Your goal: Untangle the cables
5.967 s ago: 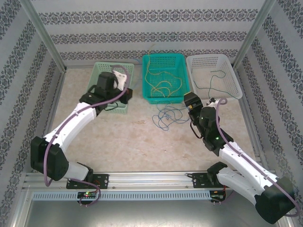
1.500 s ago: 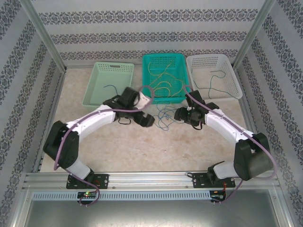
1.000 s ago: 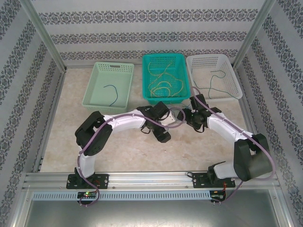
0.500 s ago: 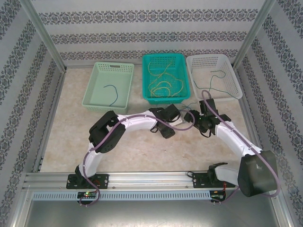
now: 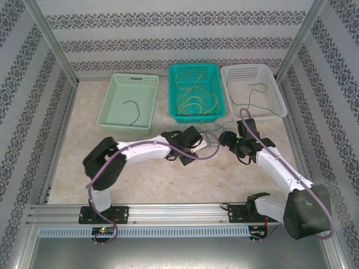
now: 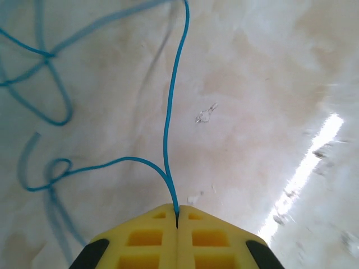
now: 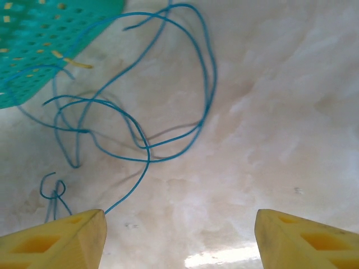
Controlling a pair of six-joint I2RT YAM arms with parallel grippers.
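Between the two grippers, just before the teal basket, lies the blue cable. From above we can barely make it out, since the arms cover most of it. Through the wrist cameras we see thin, loose loops crossing at small knots, with some running out of frame. Our left gripper is pinched tight on one strand. Our right gripper hangs wide apart, holding nothing, and one strand end slips from sight at its finger. Bare table stretches toward the arm bases.

- Snapped from wide open to shut: left yellow-padded gripper, thin blue flexible wire now pinched between its tips.
- Drawn back slightly from right yellow-padded gripper.
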